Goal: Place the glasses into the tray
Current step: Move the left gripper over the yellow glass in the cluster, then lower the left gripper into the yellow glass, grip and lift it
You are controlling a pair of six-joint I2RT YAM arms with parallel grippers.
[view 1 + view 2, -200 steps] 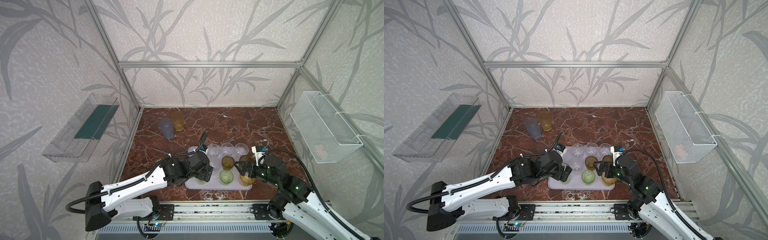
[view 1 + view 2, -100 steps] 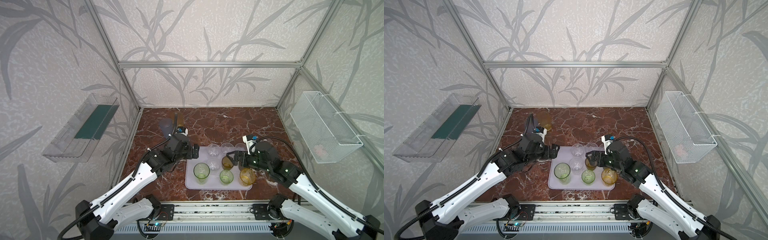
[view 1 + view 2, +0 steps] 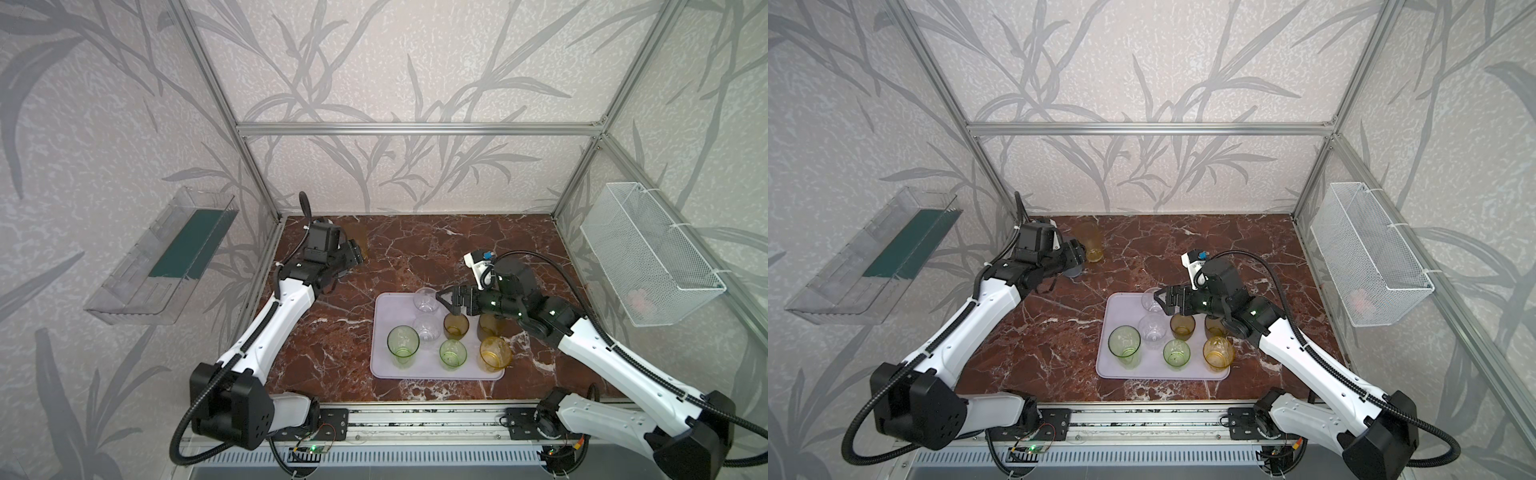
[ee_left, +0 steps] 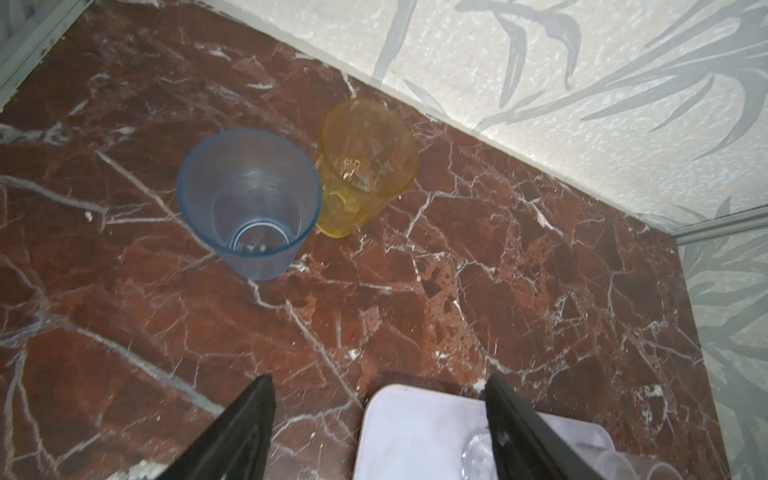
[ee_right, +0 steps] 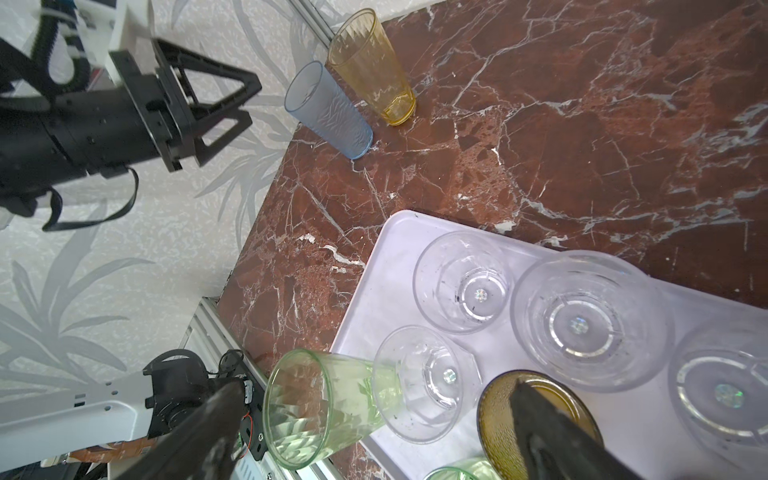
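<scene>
The lilac tray (image 3: 428,370) (image 3: 1150,370) holds several glasses: four clear ones (image 3: 426,299), a tall light green (image 3: 403,340), a small green (image 3: 453,353), an amber (image 3: 494,353) and an olive-brown (image 3: 456,326). A blue-grey tumbler (image 4: 249,199) and an amber glass (image 4: 365,166) stand touching on the marble at the back left. My left gripper (image 3: 353,253) (image 4: 378,379) hovers open just short of them, holding nothing. My right gripper (image 3: 446,297) (image 5: 376,386) hangs open and empty above the tray's far side.
A clear bin with a green bottom (image 3: 174,257) hangs on the left wall and a white wire basket (image 3: 648,253) on the right wall. The back wall runs close behind the two loose glasses. Aluminium posts frame the corners.
My left arm left the light green glass on the tray and swung to the back left; its jaws narrowed slightly. My right gripper drew back from the front amber glass to the tray's far side.
</scene>
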